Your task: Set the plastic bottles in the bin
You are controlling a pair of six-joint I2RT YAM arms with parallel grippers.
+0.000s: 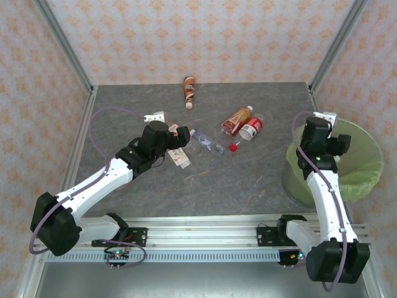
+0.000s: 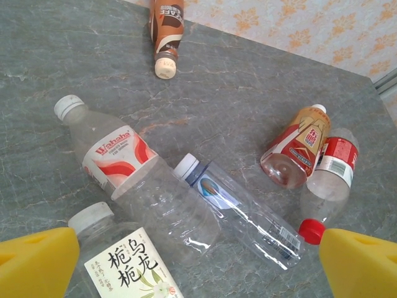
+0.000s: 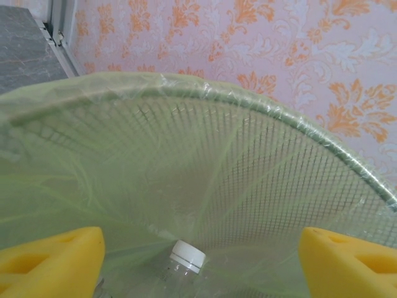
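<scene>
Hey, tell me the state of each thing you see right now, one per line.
Left gripper: jaws open, empty
Right gripper: jaws open, empty
Bin: bag-lined, white-capped bottle inside
Wahaha bottle: lying, capped
Blue-label bottle: lying, capped
Chinese-label bottle: lying, capped
Brown bottle: lying, capped
Orange bottle: lying, capped
Red-label bottle: lying, capped
</scene>
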